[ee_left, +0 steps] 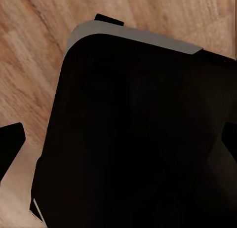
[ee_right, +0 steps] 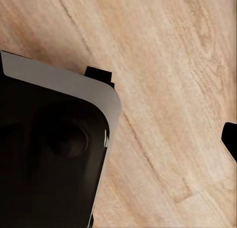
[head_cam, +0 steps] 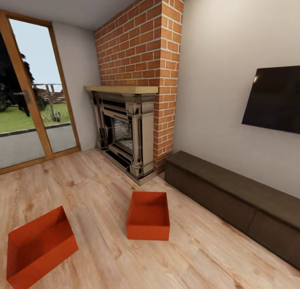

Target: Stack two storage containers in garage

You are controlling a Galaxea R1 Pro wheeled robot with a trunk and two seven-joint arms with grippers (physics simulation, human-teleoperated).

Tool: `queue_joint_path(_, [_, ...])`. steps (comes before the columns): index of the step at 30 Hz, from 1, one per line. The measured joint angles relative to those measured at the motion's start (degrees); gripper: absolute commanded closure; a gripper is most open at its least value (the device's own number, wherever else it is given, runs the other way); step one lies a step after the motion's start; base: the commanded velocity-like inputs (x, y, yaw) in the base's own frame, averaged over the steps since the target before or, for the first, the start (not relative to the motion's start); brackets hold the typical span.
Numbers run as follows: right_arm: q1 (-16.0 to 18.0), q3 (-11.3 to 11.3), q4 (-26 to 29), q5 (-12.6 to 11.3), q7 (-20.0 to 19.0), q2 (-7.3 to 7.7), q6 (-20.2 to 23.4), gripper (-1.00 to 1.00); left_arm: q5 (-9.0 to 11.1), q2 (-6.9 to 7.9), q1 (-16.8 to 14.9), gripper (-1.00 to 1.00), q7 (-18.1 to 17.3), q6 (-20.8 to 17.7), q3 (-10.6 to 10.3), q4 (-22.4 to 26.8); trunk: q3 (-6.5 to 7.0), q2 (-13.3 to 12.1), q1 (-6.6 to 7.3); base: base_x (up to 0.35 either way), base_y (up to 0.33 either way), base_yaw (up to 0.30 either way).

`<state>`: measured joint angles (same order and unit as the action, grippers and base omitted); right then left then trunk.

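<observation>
Light wood planks [head_cam: 96,189] run across the living room before me, up to a brick fireplace [head_cam: 137,93] at about twelve o'clock, with wood-framed glass doors [head_cam: 29,105] at ten o'clock and a black TV [head_cam: 277,99] on the wall at two o'clock above a long dark low cabinet [head_cam: 237,197]. One of the two storage containers [head_cam: 148,216] sits open-topped on the planks just ahead of me at roughly six o'clock in my head view, upright and square to me; the second container [head_cam: 39,247] rests at about eight o'clock, turned at an angle, well apart from the first. Both look empty inside. From my left wrist camera I see a dark rounded body of my own base [ee_left: 138,139] over the wood floor; my right wrist camera shows the same dark shape [ee_right: 49,154] beside bare planks. Black finger tips peek in at the edges of both wrist views, but I cannot tell whether either gripper is spread or closed.
</observation>
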<state>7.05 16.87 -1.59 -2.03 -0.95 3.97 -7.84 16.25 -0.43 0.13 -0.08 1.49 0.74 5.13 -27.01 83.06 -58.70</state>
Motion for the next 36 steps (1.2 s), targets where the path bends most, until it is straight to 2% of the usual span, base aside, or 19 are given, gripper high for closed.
queue_joint_path(36, [0.0,-0.07,0.0,-0.21,0.0,-0.01,0.0,-1.0,0.0,0.0,0.0,-1.0,0.0,0.3,0.0,0.02,0.0,0.0,0.0,0.324,0.0,0.0])
